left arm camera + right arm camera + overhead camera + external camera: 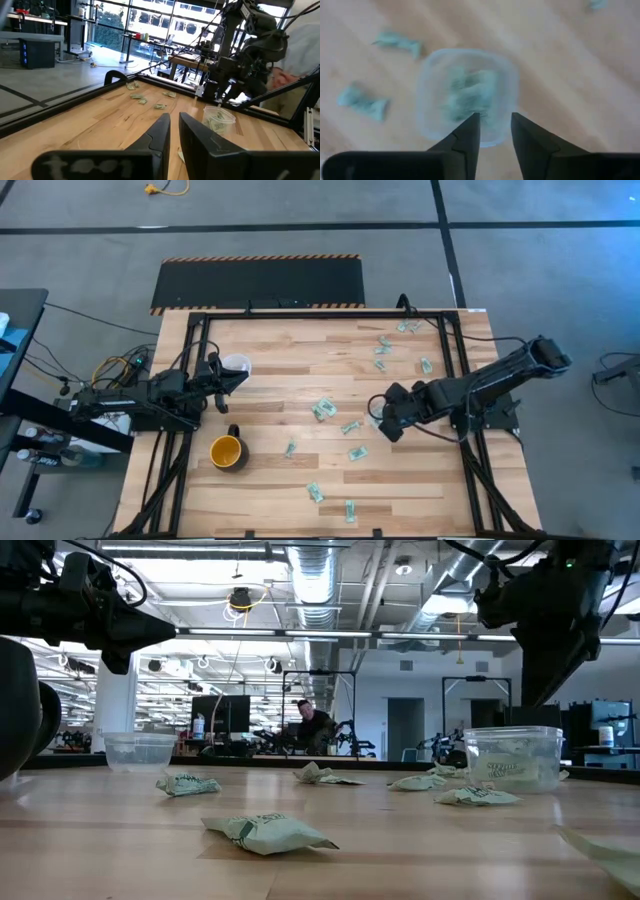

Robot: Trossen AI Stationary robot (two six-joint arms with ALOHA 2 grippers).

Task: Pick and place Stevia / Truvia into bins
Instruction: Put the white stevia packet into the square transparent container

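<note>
Several pale green and white sachets (323, 409) lie flat and scattered over the wooden table; one lies close in the low view (265, 832). A clear cup (440, 85) stands on the table right of centre with sachets (470, 95) inside it; it also shows in the low view (513, 758). My right gripper (495, 120) hangs open just above this cup, pointing down, with nothing between its fingers. A second clear cup (236, 364) stands at the left, and looks empty in the low view (138, 750). My left gripper (174, 120) sits beside that cup, its fingers a narrow gap apart and holding nothing.
A yellow mug (228, 452) stands on the table near the left arm, toward the near edge. A black metal frame (300, 313) runs round the table top. More sachets lie at the far right corner (383, 350) and near the near edge (316, 493). A person (310, 725) sits far off in the room.
</note>
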